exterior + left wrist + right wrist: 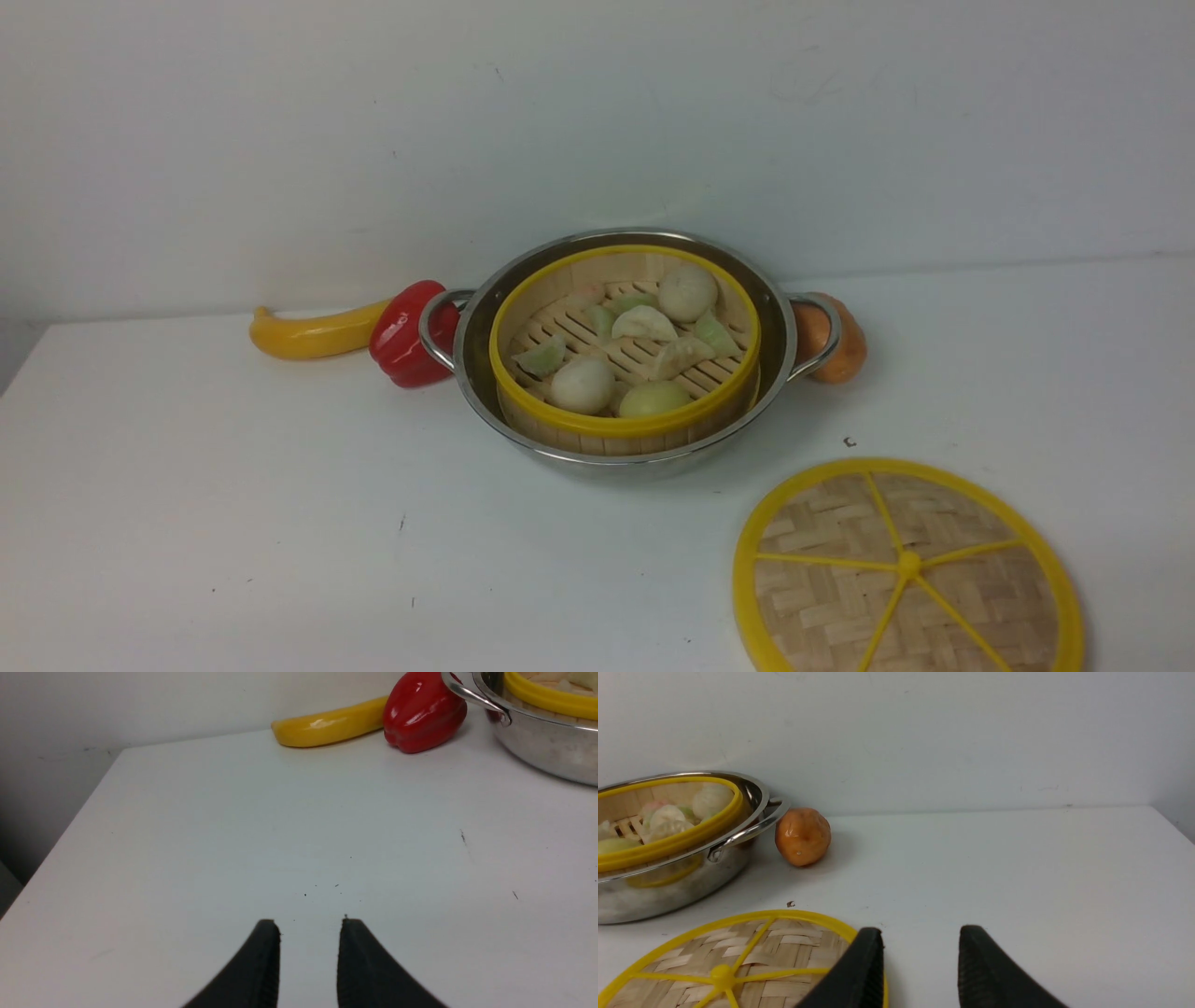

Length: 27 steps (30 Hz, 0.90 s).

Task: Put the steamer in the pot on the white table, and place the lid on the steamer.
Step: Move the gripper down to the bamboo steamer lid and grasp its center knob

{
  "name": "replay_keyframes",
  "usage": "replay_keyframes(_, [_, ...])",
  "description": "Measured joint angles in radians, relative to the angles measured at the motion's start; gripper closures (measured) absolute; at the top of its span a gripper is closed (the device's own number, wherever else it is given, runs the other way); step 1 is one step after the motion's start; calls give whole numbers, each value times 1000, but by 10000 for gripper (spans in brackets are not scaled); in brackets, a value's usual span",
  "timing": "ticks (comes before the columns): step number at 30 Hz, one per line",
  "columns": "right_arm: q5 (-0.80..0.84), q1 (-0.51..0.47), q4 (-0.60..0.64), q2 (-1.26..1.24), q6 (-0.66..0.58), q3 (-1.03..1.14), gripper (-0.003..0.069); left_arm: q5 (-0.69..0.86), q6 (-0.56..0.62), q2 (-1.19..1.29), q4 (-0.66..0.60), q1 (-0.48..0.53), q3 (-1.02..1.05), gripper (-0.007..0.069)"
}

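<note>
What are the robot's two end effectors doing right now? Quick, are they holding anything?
Left end effector: open, holding nothing.
Right end effector: open, holding nothing, by the edge of the lid.

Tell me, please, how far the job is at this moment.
Done: the steamer sits inside the pot. In hand: nothing is held; the right gripper is by the rim of the lid, jaws open, and the left gripper is open over the white table. Left: the lid lies flat on the table, so it must be picked up and put on the steamer.
</note>
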Motion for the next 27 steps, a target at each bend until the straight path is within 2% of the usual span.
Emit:
replay_keyframes(6, [0,0,0,0,0,0,414,0,0,0,1,-41,0,447])
replay_keyframes(27, [0,0,0,0,0,0,414,0,0,0,4,-45,0,426])
